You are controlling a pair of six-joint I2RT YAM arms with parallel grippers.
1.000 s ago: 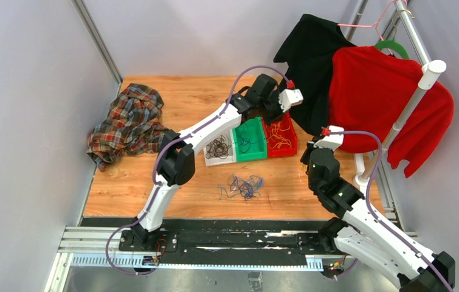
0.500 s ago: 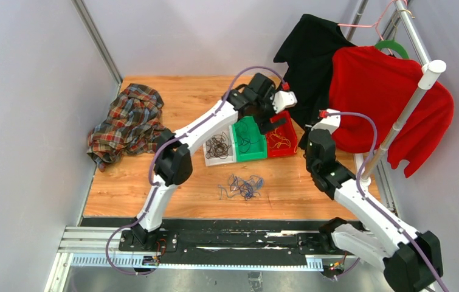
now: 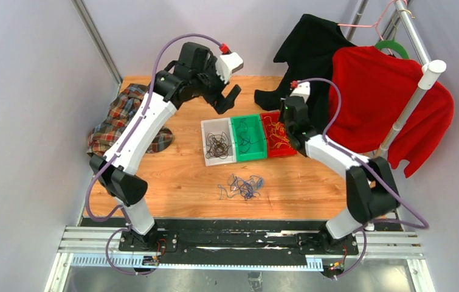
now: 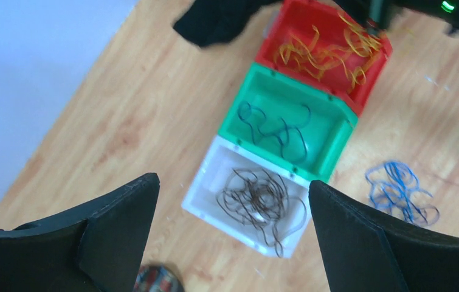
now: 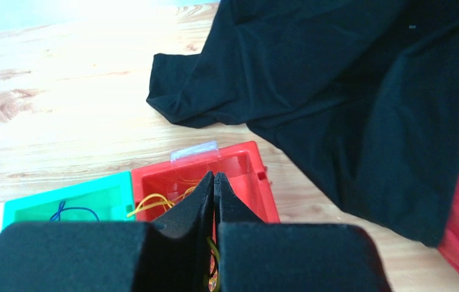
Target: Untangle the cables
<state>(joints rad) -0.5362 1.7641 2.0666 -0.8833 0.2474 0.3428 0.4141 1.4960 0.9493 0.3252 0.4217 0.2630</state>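
A loose clump of blue and black cables (image 3: 244,184) lies on the wood in front of three bins. The white bin (image 3: 205,141) holds dark cables, the green bin (image 3: 257,152) holds blue ones, and the red bin (image 3: 292,141) holds yellow-orange ones. My left gripper (image 3: 227,100) hangs open and empty, high behind the bins. In its wrist view the left gripper (image 4: 233,207) frames the white bin (image 4: 205,198), with blue cables (image 4: 400,191) on the table. My right gripper (image 5: 213,177) is shut over the red bin (image 5: 257,182). A yellow strand (image 5: 211,246) shows in the slit between its pads; whether it is pinched I cannot tell.
A plaid shirt (image 3: 123,118) lies at the left edge of the table. A black garment (image 3: 312,61) drapes onto the wood just behind the red bin, and a red sweater (image 3: 385,103) hangs on a rack with a white pole (image 3: 406,115) at the right.
The left gripper opened above the red bin, then the arm rose and swung back to the left. The right arm swept in from the right to above the red bin, staying shut.
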